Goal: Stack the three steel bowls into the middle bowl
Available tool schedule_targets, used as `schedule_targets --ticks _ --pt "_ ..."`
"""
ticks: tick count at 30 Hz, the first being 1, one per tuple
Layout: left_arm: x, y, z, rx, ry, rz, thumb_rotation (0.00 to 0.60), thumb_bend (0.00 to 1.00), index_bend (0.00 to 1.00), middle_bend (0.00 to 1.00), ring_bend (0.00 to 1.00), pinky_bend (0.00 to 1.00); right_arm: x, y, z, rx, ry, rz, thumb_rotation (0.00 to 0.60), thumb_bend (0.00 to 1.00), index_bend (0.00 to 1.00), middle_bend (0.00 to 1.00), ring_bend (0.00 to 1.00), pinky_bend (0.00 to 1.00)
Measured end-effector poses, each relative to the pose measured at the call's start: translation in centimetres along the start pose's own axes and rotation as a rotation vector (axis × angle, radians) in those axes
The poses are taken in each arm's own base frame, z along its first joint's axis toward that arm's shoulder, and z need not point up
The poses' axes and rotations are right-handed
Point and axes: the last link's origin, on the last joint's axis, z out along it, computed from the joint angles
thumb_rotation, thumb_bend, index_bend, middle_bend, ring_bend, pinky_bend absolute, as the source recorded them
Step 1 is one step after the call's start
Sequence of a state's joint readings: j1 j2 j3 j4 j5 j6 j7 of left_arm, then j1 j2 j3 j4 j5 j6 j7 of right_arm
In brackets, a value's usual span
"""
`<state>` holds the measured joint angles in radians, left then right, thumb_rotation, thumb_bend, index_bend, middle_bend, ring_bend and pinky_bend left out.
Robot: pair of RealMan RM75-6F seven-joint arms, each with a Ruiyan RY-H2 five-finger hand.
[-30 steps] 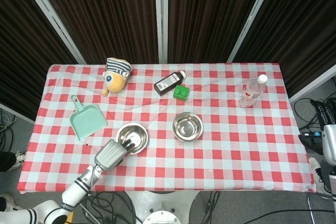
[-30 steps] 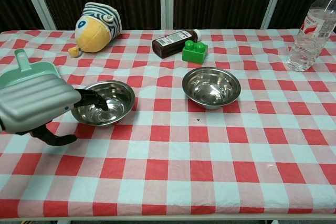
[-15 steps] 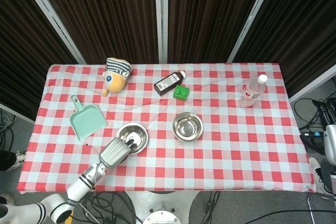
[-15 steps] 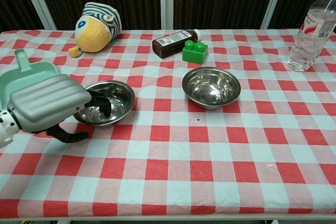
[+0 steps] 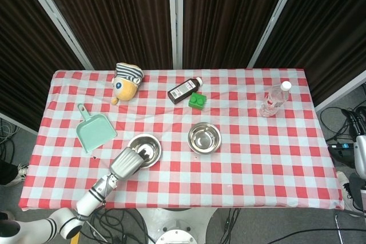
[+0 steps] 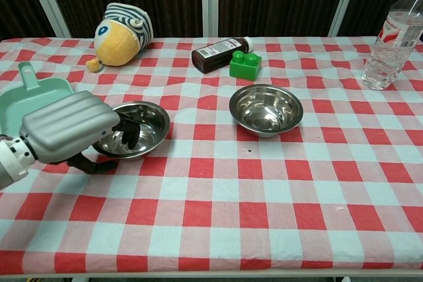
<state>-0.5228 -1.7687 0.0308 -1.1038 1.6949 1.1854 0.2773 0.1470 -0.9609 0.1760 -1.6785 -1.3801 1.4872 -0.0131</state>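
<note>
I see two steel bowls on the checked cloth. The left bowl [image 5: 146, 147] [image 6: 149, 122] sits near the table's front left. The other bowl [image 5: 204, 138] [image 6: 266, 109] stands to its right, near the middle. My left hand [image 5: 126, 162] [image 6: 66, 127] is at the left bowl's near-left rim. Its dark fingers [image 6: 130, 134] reach over the rim into the bowl, and its thumb [image 6: 96, 164] lies low on the cloth outside. The bowl rests flat on the table. My right hand shows only at the head view's far right edge, off the table.
A mint dustpan [image 5: 94, 131] [image 6: 20, 94] lies left of the hand. At the back are a plush toy [image 5: 126, 81] [image 6: 122, 26], a brown bottle on its side [image 5: 185, 90] [image 6: 218, 54] and a green brick [image 5: 197, 100] [image 6: 245, 65]. A water bottle [image 5: 274, 100] [image 6: 390, 37] stands far right.
My left hand has moved right and forward, farther over the left bowl's rim, with its fingers deeper inside. Neither bowl has moved.
</note>
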Motion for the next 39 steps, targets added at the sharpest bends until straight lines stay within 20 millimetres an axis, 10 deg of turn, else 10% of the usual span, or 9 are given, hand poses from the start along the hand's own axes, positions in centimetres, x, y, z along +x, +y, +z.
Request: schedule_targets --ticks 39 --pt "1.3 -0.7 2.0 -0.038 0.068 0.062 0.6 0.35 0.7 0.72 1.0 1.0 0.7 0.2 0.1 0.003 0.025 0.01 0.6 0.07 0.11 0.15 0.06 0.07"
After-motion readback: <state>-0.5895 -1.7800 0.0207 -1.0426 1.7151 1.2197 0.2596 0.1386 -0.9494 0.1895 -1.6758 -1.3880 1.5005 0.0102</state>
